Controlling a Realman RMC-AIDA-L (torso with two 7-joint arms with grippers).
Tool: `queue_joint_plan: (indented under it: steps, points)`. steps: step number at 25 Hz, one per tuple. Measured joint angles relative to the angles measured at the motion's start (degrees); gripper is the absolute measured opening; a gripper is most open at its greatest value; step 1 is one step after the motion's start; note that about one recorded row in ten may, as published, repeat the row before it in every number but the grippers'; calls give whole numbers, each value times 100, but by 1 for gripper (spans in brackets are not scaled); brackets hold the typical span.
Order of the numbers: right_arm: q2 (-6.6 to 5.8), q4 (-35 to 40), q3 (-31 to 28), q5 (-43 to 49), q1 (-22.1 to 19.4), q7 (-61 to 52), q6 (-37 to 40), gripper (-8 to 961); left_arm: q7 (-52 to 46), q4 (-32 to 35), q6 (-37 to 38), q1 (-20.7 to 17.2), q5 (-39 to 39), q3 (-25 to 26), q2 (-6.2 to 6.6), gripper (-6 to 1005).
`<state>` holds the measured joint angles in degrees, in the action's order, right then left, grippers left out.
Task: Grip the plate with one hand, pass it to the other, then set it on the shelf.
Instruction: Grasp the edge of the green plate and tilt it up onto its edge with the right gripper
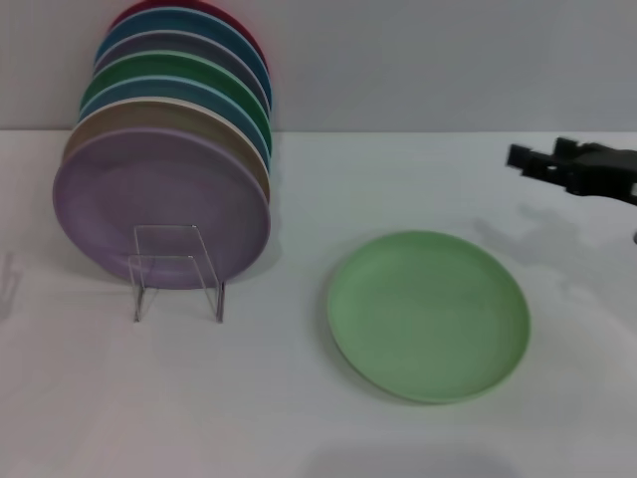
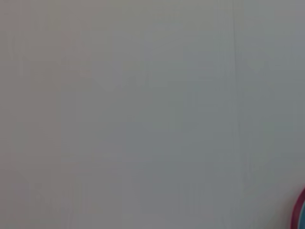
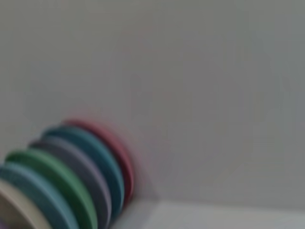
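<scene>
Plate (image 1: 429, 315) flat on white table (image 1: 299, 418), grey wall (image 1: 448, 60) behind.

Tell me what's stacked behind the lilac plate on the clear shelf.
Behind the lilac plate on the shelf a row of upright plates shows only as rims: tan, blue, green, grey-purple, blue, then red at the back. Their faces are covered.

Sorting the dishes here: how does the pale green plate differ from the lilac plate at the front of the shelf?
The pale green plate lies flat on the table; the lilac plate stands on edge in the clear shelf. The pale green plate sits alone; the lilac plate fronts a row. Both are round, similar in size.
</scene>
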<state>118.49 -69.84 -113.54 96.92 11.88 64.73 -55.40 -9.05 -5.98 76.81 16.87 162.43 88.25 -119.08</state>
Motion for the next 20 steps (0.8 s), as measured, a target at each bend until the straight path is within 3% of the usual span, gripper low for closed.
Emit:
queue_joint_plan:
  steps: [1,2,6,11,20]
  points:
    - [-2,-527,-7,1266,195,-1343,-259,832,0,0,1,15,2,0,0,794]
    - [-2,-527,-7,1266,195,-1343,-259,832,0,0,1,15,2,0,0,793]
    - [22,-950,23,3260,698,-3205,-813,831,0,1,0,32,0,0,0,793]
    - [27,-586,33,4093,1176,-3618,-1102,832,0,1,-10,42,8,-7,0,792]
    - [28,93,47,4434,1578,-3692,-1161,831,0,0,-15,45,17,-18,0,791]
